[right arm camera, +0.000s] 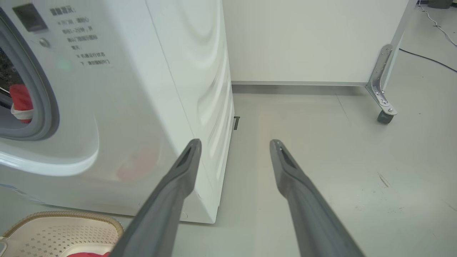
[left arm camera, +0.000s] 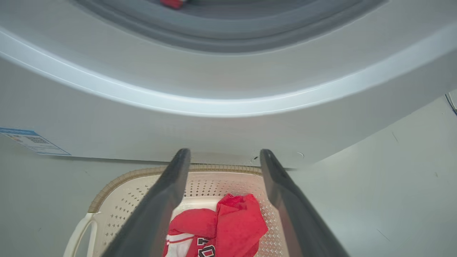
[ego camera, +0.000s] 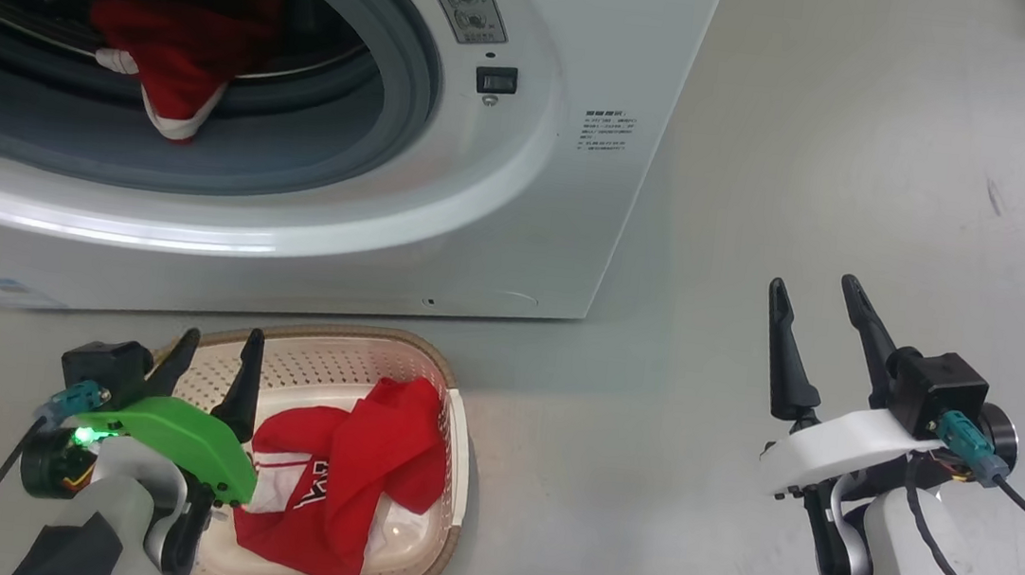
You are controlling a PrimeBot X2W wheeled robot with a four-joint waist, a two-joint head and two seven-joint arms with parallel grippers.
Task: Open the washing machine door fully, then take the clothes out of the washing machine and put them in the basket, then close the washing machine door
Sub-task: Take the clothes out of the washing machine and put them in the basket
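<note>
1. Left gripper [ego camera: 224,335]: fingers spread, empty, poised over the basket's left end.
2. Basket [ego camera: 355,335]: on the floor [ego camera: 825,120] just before the washing machine [ego camera: 533,185], below its port, probably to shorten each carry. Holds one red garment [ego camera: 360,471], crumpled.
3. Drum: second red garment [ego camera: 178,67] draped at the lip, not yet fetched.
4. Right gripper [ego camera: 815,286]: fingers apart, empty, idle over bare floor.

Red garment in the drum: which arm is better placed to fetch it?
Left. The left pincer hovers over the basket, below the port holding the garment; the right pincer stands past the machine.
</note>
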